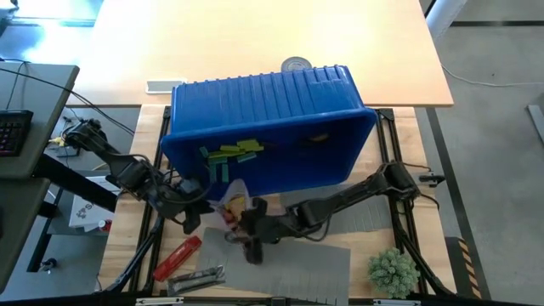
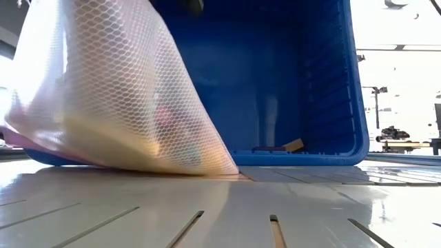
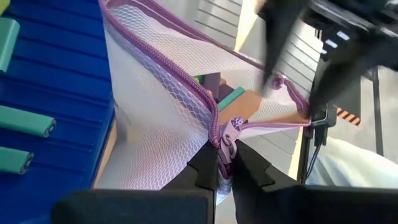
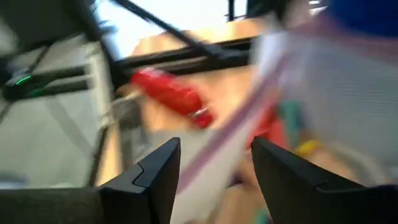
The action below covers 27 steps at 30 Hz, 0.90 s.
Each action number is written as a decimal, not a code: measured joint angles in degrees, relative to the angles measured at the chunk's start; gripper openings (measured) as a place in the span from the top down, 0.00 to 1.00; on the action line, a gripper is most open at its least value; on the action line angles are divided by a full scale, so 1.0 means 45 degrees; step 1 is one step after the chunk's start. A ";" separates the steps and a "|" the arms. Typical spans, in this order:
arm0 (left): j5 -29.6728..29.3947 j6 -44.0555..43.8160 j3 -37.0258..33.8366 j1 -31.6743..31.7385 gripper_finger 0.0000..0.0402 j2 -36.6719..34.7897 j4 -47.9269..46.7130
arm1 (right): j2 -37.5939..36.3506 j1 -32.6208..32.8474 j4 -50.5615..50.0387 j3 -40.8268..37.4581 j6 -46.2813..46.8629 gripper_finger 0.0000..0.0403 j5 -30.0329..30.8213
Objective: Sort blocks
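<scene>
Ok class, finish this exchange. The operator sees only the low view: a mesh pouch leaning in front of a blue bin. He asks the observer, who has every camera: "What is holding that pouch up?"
Observer: The left claw is shut on the mesh pouch, right at its purple zip.
Operator: Where is the other arm?
Observer: The right claw is open at the pouch's edge and grips nothing.
Operator: I see one tan piece in the bin. Anything else there?
Observer: Yes. Lime blocks and teal blocks lie inside the blue bin, on its left side.
</scene>
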 joint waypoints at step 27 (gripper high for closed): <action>-0.0373 -0.2372 0.0000 -0.1263 1.00 0.0634 -0.0155 | -0.0609 -0.1786 -0.9722 0.1413 0.0702 0.54 0.1584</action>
